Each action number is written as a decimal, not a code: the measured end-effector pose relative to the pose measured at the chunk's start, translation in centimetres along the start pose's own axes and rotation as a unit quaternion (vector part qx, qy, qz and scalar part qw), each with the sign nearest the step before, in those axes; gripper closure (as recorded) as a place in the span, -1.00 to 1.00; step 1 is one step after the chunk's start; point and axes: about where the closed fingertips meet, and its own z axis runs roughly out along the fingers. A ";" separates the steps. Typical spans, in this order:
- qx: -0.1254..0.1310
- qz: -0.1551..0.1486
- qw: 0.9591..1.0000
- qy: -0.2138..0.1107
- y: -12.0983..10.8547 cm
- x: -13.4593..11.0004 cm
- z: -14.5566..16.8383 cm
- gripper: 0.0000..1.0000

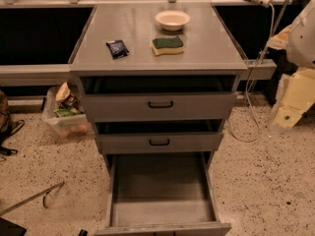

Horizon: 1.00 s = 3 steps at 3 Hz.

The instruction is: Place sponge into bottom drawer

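The sponge [168, 45], dark green on top with a yellow base, lies on the grey cabinet top [142, 38], right of centre and just in front of a white bowl [172, 19]. The bottom drawer [162, 186] is pulled far out toward me, and its plain grey interior holds nothing. My gripper [290, 107] hangs with the pale arm at the right edge of the view. It is beside the cabinet, well to the right of the sponge and higher than the cabinet top. It holds nothing that I can see.
A dark blue packet [117, 48] lies left of the sponge. The top drawer [160, 104] and middle drawer [158, 141] with black handles stand slightly open. A plastic bin of items [66, 114] is on the floor at left. A white cable [248, 112] hangs at right.
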 end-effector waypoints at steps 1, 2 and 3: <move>0.000 0.000 1.000 0.000 0.0 0.0 0.0 -1.00; 0.004 -0.012 1.000 -0.003 -1.9 -0.5 1.0 -1.00; 0.005 -0.027 0.999 -0.021 -5.6 -1.0 3.4 -1.00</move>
